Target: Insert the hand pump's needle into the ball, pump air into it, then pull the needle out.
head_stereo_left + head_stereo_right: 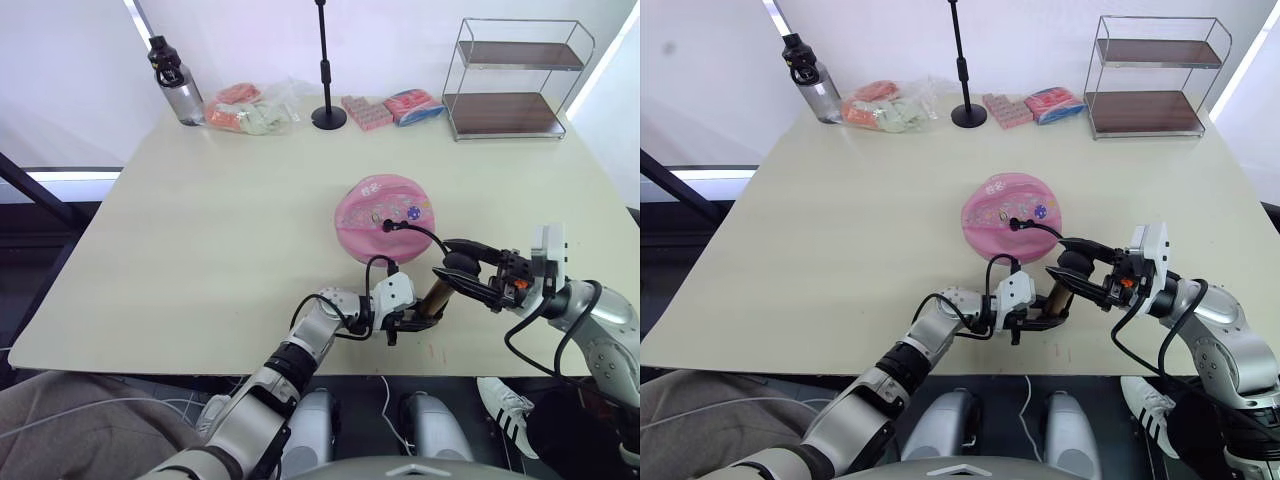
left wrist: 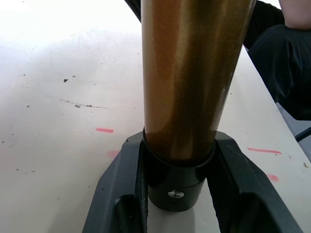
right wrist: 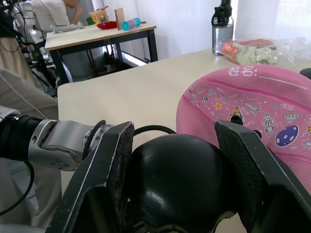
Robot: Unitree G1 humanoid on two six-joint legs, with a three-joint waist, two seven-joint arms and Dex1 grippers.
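Just in front of the ball [image 1: 383,217], the left end effector [image 1: 405,322] clamps the black base cap of the hand pump [image 1: 437,292], whose gold barrel tilts up rightward to the handle, gripped by the right end effector [image 1: 470,274]. The hose [image 1: 425,232] already arcs to the ball's valve, so insertion looks done; the ball is still wrinkled, leaving pumping and needle withdrawal.

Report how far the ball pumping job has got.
Done: the needle end of the black hose sits at the valve of the pink ball, so insertion looks complete. In hand: the left gripper clamps the hand pump at its lower cap, and the right gripper holds its black handle, set for pumping. Left: fill the visibly slack ball, then pull the needle out.
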